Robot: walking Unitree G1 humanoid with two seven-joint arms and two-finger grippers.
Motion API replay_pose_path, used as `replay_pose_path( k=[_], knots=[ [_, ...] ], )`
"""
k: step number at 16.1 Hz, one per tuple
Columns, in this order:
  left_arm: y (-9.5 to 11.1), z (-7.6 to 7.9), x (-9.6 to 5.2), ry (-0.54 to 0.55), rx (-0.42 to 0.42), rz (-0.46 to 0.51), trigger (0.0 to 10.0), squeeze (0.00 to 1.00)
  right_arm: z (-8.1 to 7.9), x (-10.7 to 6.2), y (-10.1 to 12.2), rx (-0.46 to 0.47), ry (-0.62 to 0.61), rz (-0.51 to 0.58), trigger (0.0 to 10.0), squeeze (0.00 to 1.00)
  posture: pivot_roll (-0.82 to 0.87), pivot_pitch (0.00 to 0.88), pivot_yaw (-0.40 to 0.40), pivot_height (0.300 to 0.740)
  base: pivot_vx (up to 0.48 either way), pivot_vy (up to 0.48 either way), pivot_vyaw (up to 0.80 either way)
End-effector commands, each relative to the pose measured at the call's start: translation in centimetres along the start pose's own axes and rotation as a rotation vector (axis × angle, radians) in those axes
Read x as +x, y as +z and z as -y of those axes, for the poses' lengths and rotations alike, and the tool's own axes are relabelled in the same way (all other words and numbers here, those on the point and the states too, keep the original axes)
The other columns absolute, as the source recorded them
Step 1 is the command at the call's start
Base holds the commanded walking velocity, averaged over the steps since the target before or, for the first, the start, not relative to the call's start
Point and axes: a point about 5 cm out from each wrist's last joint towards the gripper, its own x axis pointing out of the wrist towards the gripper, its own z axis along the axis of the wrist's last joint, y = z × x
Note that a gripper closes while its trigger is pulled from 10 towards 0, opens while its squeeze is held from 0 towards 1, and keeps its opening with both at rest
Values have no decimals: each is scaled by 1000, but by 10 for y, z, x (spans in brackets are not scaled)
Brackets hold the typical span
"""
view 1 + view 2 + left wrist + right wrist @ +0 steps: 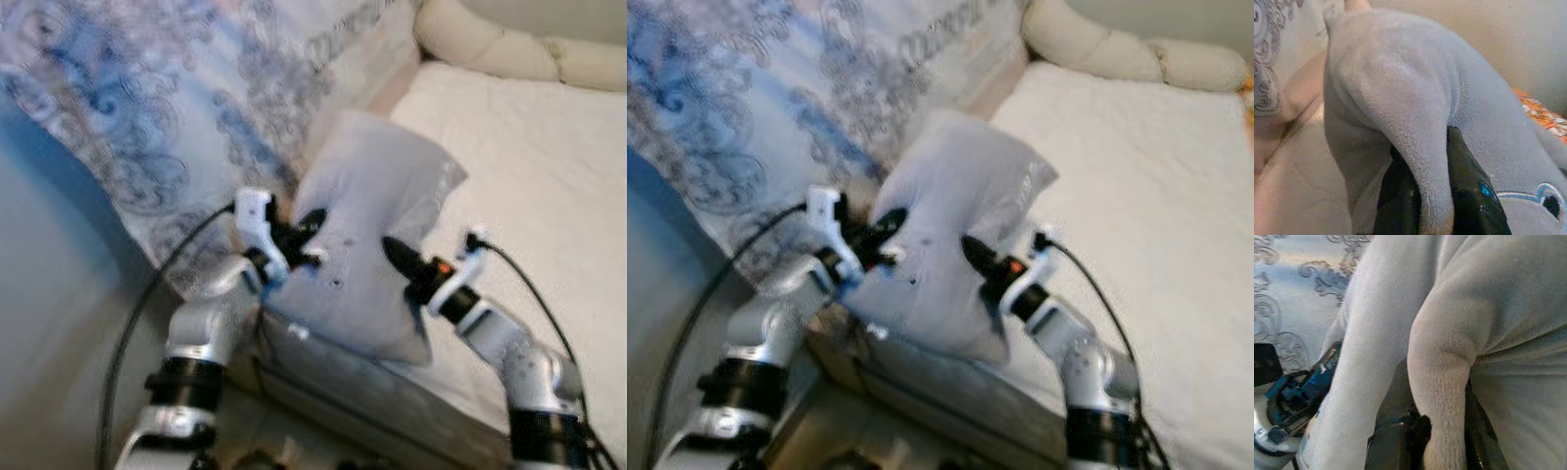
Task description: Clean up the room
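Grey and fleecy, the pillow point(377, 220) hangs between our 2 grippers above the near edge of the bed point(529, 166). Our left gripper point(306, 238) pinches a fold of the fabric on the pillow's left side, and in the left wrist view that fold runs down between the 2 black fingers point(1469, 196), which are clamped tight on it. Our right gripper point(400, 257) does the same on the right side: in the right wrist view a ridge of the grey cloth point(1442, 382) is squeezed between its fingers point(1396, 431). The pillow is tilted, its upper corner pointing toward the far right, its lower edge sagging near the bed's front rail. A small printed mark with a blue outline shows on the fabric near our left fingers point(1542, 196). Left of the pillow, a blue and white patterned blanket point(147, 108) drapes down over the bed's left side. The white sheet covers the mattress to the right, and a cream bolster point(509, 49) lies along the far edge. Black cables point(147, 294) trail from both wrists. Everything is slightly blurred.
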Motion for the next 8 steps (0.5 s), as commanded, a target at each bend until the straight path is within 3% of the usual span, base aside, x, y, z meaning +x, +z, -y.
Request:
replay_pose_path(
  k=[1, 4, 8],
  knots=[
    [4, 9, 8, -28, 29, 22, 10000, 0, -15, 8, 2, -15, 86, -7, 10000, 0, -2, 0, 11, 740, 0, 0, 0],
    [7, 3, 6, -13, 18, 43, 10000, 0, -16, 9, 2, -25, 92, -12, 10000, 0, 1, 0, 7, 740, 0, 0, 0],
    [8, 1, 5, -9, 13, 55, 10000, 0, -17, 11, 1, -35, 97, -35, 10000, 0, 6, 0, 1, 740, 255, 0, 0]
  ],
)
